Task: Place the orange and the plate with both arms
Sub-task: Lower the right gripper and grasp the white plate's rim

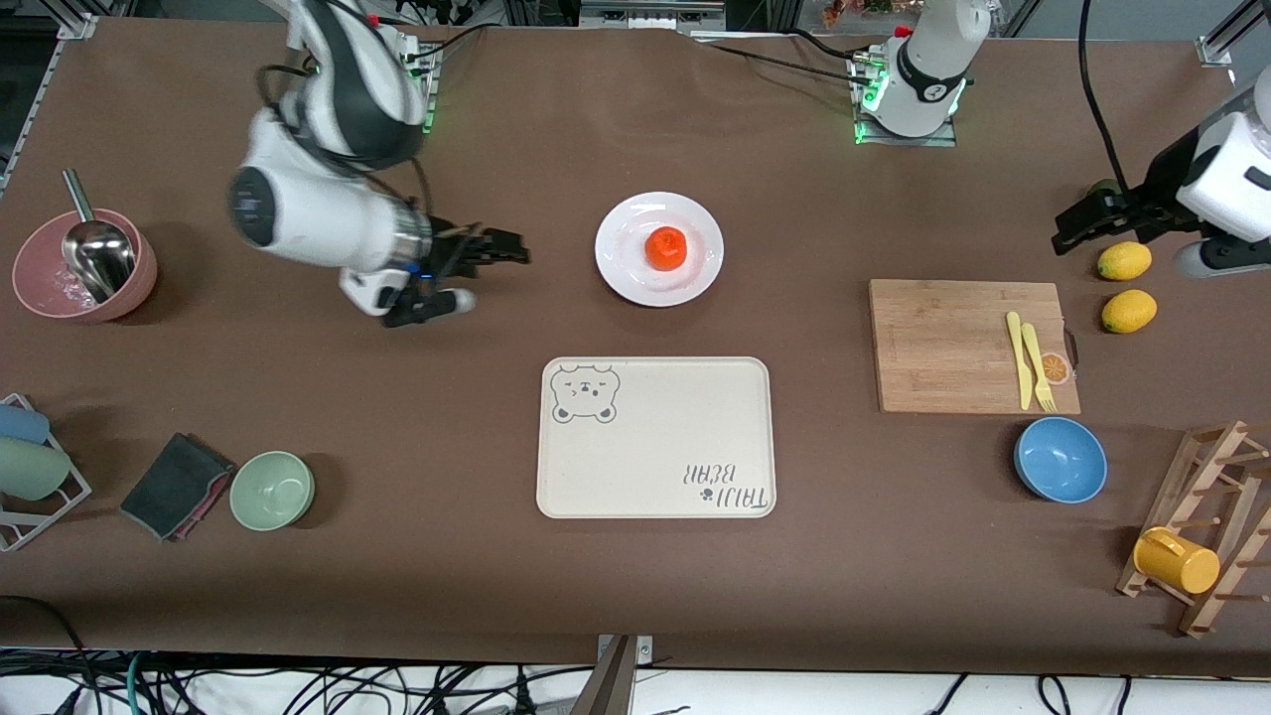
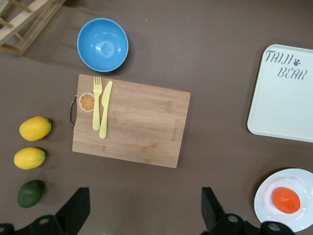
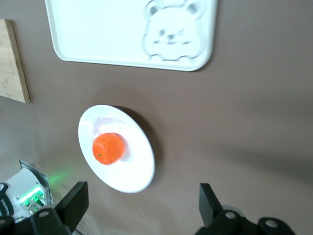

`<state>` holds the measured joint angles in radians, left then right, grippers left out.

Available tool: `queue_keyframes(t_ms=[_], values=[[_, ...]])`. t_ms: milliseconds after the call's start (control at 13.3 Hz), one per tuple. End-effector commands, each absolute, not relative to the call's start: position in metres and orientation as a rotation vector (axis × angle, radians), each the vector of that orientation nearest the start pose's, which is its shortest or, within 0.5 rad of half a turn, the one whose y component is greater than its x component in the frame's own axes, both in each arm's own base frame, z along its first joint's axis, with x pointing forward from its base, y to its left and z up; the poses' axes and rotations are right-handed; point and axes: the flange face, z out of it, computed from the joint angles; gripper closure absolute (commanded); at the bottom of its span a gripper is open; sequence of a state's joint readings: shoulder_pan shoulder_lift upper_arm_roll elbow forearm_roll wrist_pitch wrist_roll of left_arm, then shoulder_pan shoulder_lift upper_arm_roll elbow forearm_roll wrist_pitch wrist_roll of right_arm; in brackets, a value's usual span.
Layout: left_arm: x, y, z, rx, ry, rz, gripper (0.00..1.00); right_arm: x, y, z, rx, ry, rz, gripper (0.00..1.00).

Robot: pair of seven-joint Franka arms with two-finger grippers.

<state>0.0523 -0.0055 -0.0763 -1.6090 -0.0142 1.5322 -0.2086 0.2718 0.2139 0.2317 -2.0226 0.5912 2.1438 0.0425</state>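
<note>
The orange (image 1: 666, 248) sits in the middle of the white plate (image 1: 621, 273), which lies on the table farther from the front camera than the cream tray. My right gripper (image 1: 490, 273) hangs open over bare table beside the plate, toward the right arm's end. Its wrist view shows the orange (image 3: 108, 148) on the plate (image 3: 137, 169) and nothing in the right gripper (image 3: 144, 205). My left gripper (image 1: 1074, 226) is open over the table by the lemons. Nothing is in the left gripper (image 2: 145, 210); the plate (image 2: 299, 179) and orange (image 2: 286, 199) show at the edge.
A cream bear tray (image 1: 655, 467) lies nearer the camera than the plate. A cutting board (image 1: 943, 348) with a yellow knife and fork, two lemons (image 1: 1124, 260), a blue bowl (image 1: 1060, 459) and a mug rack (image 1: 1201, 526) stand at the left arm's end. A pink bowl (image 1: 40, 288), green bowl (image 1: 272, 490) and cloth (image 1: 177, 485) are at the right arm's end.
</note>
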Motion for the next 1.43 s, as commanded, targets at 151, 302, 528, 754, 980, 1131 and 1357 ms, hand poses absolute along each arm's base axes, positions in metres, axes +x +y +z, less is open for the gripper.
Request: queue_keyframes(t_ms=[151,302,528,754,980,1131,1357], values=[[0.538,-0.014,0.617,-3.104,-0.340,0.074,0.00,0.474,0.344,0.263,-2.466,-0.189,0.327,0.00],[0.538,-0.013,0.613,-3.104,-0.342,0.071,0.00,0.467,0.348,0.222,-2.321,-0.199,0.262,0.00],[0.550,-0.007,0.613,-3.121,-0.344,0.063,0.00,0.459,0.344,0.185,-2.271,-0.232,0.260,0.00],[0.550,0.009,0.620,-3.134,-0.227,0.039,0.00,0.444,0.338,0.150,-2.247,-0.369,0.226,0.05],[0.544,0.014,0.629,-3.130,-0.190,0.036,0.00,0.433,0.333,0.133,-2.257,-0.365,0.262,0.23],[0.546,0.015,0.634,-3.125,-0.190,0.026,0.00,0.430,0.336,0.128,-2.252,-0.368,0.274,0.36],[0.542,0.017,0.636,-3.124,-0.207,0.067,0.00,0.426,0.346,0.121,-2.247,-0.376,0.289,0.54]])
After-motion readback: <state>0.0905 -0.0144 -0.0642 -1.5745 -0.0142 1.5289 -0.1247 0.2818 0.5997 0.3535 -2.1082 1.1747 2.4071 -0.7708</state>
